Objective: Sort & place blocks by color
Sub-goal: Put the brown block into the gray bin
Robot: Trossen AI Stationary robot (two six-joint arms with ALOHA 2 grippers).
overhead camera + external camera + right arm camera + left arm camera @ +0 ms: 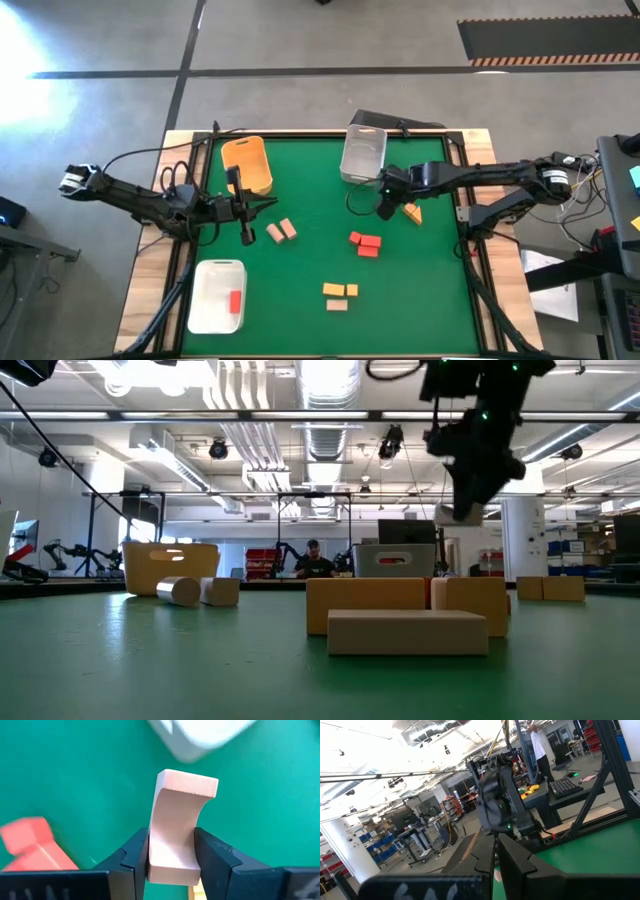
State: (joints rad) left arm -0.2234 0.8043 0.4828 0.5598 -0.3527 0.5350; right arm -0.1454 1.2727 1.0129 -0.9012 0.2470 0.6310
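The right gripper (386,207) hangs just beside the clear bin (363,155), jaws clamped on a pale tan block (176,825). The left gripper (252,207) waits further from that bin, jaws closed together, its arm raised high.

Table (320,190): green mat, pale wood rim. Orange bin (247,165). Clear bin (363,154), greyish. White bin (217,296) holding red block (235,301). Two tan blocks (281,232) mid-left. Red blocks (366,243) at centre. Yellow-orange blocks (339,290) with tan block (337,305) just below. Yellow-orange block (412,212) near right tool (386,208). Right tool black, clamped on pale tan wood block (176,825). Left tool (248,221) black. Floor grey, dark lines; striped orange-black strip (550,61) at mat edge.
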